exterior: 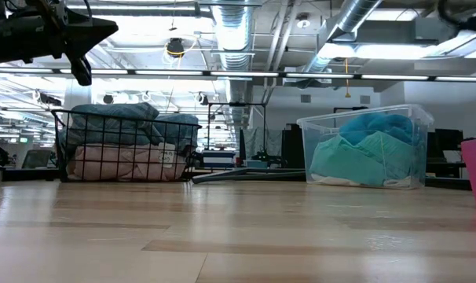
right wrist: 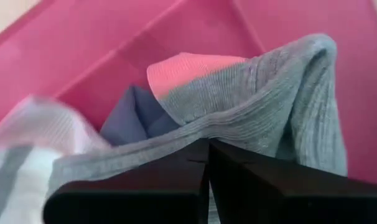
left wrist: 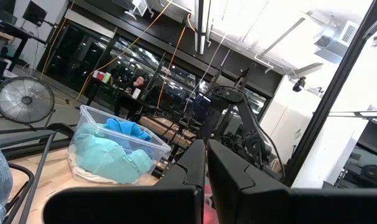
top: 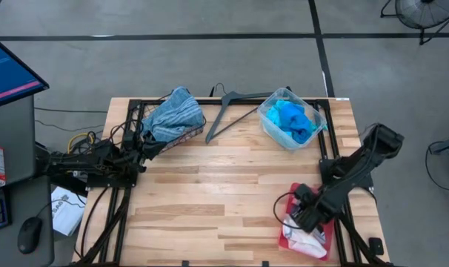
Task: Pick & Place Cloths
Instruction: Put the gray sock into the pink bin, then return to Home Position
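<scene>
High view: right gripper [top: 307,213] is sitting low over the red tray [top: 293,194] at the table's [top: 210,193] near-right corner. Right wrist view: its fingers [right wrist: 176,186] are pressing together on a fold of a grey ribbed cloth [right wrist: 263,106] w/ a pink band, so jaws are closed, pinching that fabric. A blue-grey piece [right wrist: 135,115] and a white cloth [right wrist: 27,130] are lying just beside it in the tray.

Left gripper [top: 147,144] is waiting at the table's left edge, next to the wire basket [top: 139,111]. Left wrist view: fingers [left wrist: 188,168] are meeting w/ nothing between them, jaws shut and empty.

Remaining cloths: blue-white striped cloth [top: 176,111] is heaping over the basket top; low view is showing a pink cloth [exterior: 120,163] beneath it. Turquoise and blue cloths [top: 291,120] are filling the clear plastic bin [top: 267,122] at far right-centre. Grey hanger [top: 228,111] is lying flat btwn basket and bin.
</scene>
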